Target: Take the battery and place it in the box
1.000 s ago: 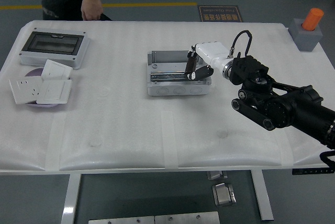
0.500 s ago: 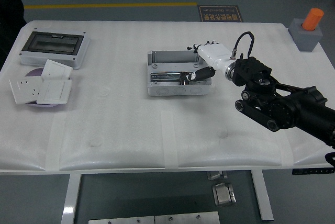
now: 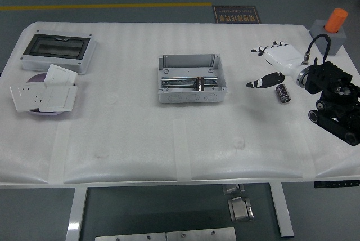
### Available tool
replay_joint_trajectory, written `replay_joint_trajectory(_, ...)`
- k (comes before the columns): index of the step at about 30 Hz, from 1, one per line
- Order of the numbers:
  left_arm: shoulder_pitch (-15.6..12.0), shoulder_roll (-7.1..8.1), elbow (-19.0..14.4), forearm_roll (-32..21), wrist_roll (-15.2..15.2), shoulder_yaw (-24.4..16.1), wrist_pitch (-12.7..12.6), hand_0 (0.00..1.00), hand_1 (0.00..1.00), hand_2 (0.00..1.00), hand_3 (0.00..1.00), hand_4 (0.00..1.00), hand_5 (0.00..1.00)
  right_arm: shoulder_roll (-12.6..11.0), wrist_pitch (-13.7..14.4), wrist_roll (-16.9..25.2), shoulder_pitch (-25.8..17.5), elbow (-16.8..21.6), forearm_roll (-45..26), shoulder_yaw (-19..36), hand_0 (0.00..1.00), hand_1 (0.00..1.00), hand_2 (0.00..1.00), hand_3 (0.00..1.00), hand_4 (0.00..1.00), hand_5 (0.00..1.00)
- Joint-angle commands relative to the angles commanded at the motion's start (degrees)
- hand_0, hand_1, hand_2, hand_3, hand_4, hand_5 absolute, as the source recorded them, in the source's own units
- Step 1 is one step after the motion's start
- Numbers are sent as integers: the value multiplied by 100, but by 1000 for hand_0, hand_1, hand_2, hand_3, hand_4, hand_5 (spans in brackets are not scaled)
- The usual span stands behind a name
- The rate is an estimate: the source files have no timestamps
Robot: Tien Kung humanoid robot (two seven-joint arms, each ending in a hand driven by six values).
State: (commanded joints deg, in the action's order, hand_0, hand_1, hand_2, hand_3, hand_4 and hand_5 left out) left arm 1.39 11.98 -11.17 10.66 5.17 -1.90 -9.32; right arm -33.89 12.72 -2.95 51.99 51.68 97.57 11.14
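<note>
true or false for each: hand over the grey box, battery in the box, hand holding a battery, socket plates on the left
1. The robot's right hand is over the open grey junction box. False: it is to the box's right, over bare table.
2. A small dark cylindrical battery lies inside the box. True.
3. The hand grips a battery. False: its fingers are open; a second dark cylindrical battery lies on the table beside it.
4. White socket plates lie at the table's left. True.

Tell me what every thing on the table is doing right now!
Box: open, a small dark part inside.
Battery: lying on the table, not held.
Right hand: open, fingers spread, holding nothing.
Cabinet: lid shut.
Wall switches: piled flat on a plate.
Orange button: upright on its grey base.
</note>
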Motion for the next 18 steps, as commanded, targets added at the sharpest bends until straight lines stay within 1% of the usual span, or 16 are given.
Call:
replay_joint_trajectory(1, 2, 2, -2, 13, 1, -11, -1, 591, 616, 508, 665, 627, 369, -27, -1, 23, -11, -44, -5, -68, 907, 796, 779, 884, 998, 628)
replay_joint_trajectory(2, 4, 3, -3, 24, 2, -20, -1, 592, 617, 508, 662, 624, 369, -46, -2, 46, -24, -97, -2, -147, 794, 736, 745, 821, 998, 575)
replay_joint_trajectory(7, 3, 2, -5, 45, 3, -26, -1, 592, 617, 508, 662, 624, 369, -91, 23, 167, -77, -388, -22, -503, 794, 736, 745, 821, 998, 575)
replay_joint_trajectory(8, 3, 1, -5, 51, 3, -27, -1, 591, 616, 508, 661, 620, 365, -91, 36, 192, -78, -448, -33, -568, 747, 707, 731, 785, 998, 551)
replay_joint_trajectory(10, 6, 1, -5, 62, 5, -36, -1, 591, 616, 508, 661, 620, 365, -87, 57, 244, -74, -566, -45, -698, 747, 707, 731, 785, 998, 551)
replay_joint_trajectory(18, 34, 18, -14, 122, 11, -72, -3, 591, 617, 508, 661, 617, 361, -97, 121, 394, -73, -825, -76, -949, 740, 703, 727, 779, 998, 542)
